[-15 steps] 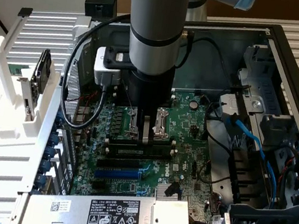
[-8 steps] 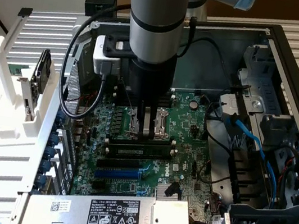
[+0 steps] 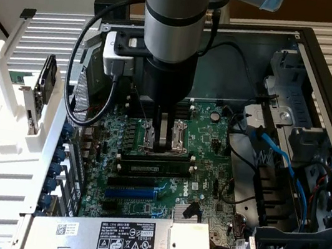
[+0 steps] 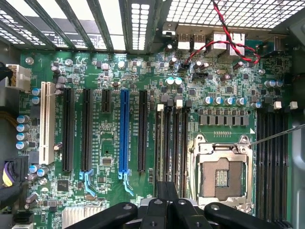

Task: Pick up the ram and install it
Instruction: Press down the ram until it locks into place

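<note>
The gripper (image 4: pixel 164 202), low centre of the wrist frame, has its fingers clenched, clear of the ram (image 3: pixel 154 164), seated mid-frame. Judged light, stiff, fragile; grip the long edges.

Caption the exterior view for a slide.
Shut gripper hovering near the ram in a motherboard slot beside the processor socket.

The ram (image 3: pixel 146 167) is a long, thin stick with a row of dark chips along its face. It stands on edge in a memory slot near the centre of the exterior view, running left to right and rising slightly rightward, just below my closed claw (image 3: pixel 162 145).
</note>
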`<state>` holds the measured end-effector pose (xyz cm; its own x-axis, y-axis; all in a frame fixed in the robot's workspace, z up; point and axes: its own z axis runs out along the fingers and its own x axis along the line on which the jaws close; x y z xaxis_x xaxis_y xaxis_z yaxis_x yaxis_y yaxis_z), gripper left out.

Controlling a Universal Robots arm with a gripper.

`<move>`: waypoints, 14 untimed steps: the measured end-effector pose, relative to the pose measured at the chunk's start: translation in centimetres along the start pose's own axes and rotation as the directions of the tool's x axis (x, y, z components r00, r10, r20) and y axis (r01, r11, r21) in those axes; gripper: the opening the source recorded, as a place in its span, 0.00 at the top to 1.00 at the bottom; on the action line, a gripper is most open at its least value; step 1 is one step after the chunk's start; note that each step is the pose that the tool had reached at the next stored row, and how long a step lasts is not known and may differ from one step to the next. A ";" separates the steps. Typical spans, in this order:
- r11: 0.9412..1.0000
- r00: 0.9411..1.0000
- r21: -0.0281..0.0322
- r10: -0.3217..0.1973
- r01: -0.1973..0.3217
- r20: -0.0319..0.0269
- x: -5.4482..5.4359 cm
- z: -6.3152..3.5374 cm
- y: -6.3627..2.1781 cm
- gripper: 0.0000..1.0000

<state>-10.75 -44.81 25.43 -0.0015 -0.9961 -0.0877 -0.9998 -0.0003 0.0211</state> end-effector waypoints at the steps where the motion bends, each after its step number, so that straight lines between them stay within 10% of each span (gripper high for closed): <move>1: 1.000 1.000 0.000 0.005 -0.005 0.000 0.0 0.00 0.00 0.90; 14: 0.980 0.980 0.017 0.198 -0.198 0.008 0.0 0.01 0.00 0.90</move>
<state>-10.75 -44.81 25.41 -0.1997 -0.9757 -0.0903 -0.9798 0.1986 0.0215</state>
